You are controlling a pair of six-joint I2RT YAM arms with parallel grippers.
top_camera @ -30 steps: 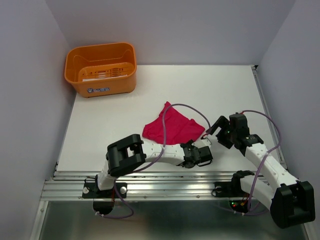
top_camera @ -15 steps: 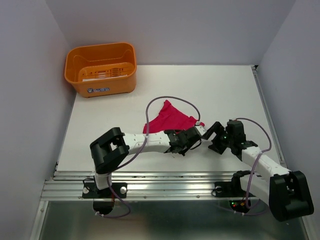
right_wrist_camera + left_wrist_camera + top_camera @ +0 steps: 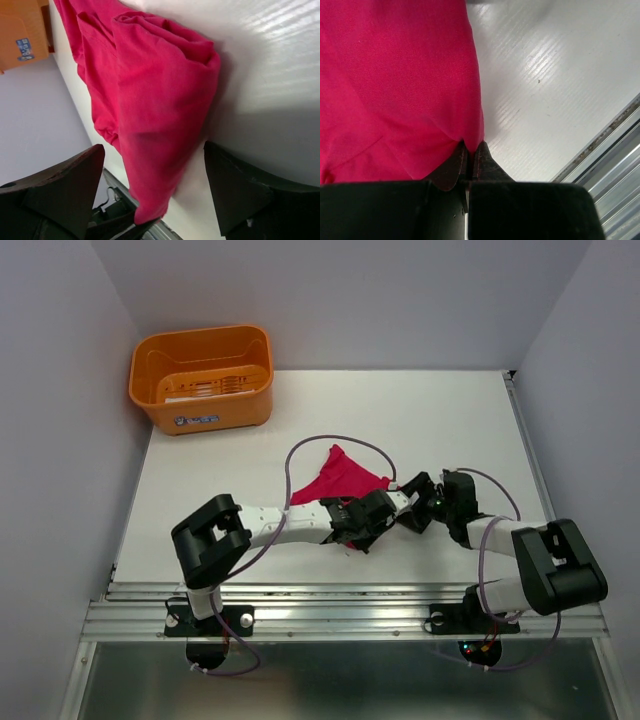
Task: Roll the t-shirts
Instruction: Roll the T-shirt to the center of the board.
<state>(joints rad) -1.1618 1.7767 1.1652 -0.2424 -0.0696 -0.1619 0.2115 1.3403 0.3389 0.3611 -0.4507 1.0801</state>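
The left hand (image 3: 470,151), low over the table (image 3: 450,420), is pinched together on the near edge of the crimson t-shirt (image 3: 338,478), which lies bunched just beyond it. The right hand (image 3: 154,150), spread wide, straddles a fold alongside. So thin a bite could slip, letting the fabric sag unrolled.

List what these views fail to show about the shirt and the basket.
- Top view: near edge of the t-shirt hidden under the left gripper.
- Left wrist view: the t-shirt runs off the top and left edges.
- Right wrist view: the basket is cut off at the top-left corner; its label is too small to read.
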